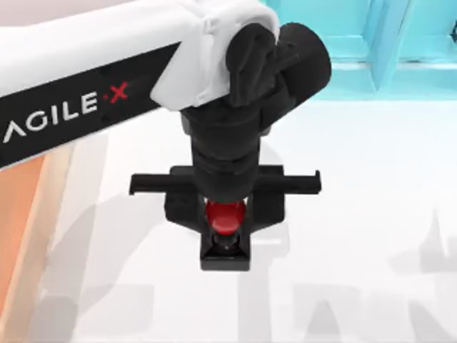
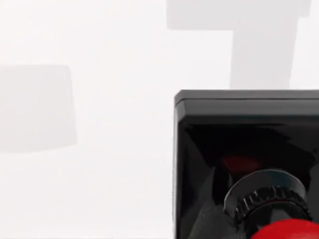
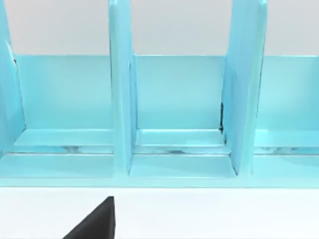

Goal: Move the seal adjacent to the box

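Note:
The seal (image 1: pixel 226 218) has a glossy red knob on a black square base and stands on the white table at the middle of the top view. My left gripper (image 1: pixel 226 213) comes straight down over it, and its black fingers press the two sides of the red knob, shut on it. In the left wrist view the seal (image 2: pixel 249 149) is very close, with the black base and a sliver of red knob. The box (image 1: pixel 43 214) lies at the table's left edge, showing a tan wall and an orange-brown inside, well apart from the seal.
A light-blue shelf unit (image 1: pixel 371 43) stands along the back right, and its open compartments (image 3: pixel 179 99) face my parked right arm. A black part of the right gripper (image 3: pixel 94 224) shows low in the right wrist view. White table lies between seal and box.

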### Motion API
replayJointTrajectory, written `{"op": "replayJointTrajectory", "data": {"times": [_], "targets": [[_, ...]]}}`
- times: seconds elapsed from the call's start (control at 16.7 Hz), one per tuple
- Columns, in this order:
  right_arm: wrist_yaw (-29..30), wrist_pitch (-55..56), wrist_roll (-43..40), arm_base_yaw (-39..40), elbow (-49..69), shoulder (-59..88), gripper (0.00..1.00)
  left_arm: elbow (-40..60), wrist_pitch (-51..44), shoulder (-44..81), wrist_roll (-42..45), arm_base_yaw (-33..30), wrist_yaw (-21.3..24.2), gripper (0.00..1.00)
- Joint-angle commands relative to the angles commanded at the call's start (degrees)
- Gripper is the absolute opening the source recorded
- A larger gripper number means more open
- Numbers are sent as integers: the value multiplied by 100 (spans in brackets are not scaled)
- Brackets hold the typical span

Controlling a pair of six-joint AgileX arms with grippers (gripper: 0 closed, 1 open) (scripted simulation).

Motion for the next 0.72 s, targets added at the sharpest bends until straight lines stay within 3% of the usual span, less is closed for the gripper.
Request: {"op": "replayJointTrajectory", "data": {"times": [0.36,0.54,0.72], "targets": [[0,0,0,0,0,0,100,-1680,-451,-2277,2030,2115,-9,0],[0,0,0,0,0,0,100,-2131,-585,-2755,2501,2587,-11,0],[0,0,0,0,0,0,100,-2169,-597,-2794,2539,2625,-11,0]]}}
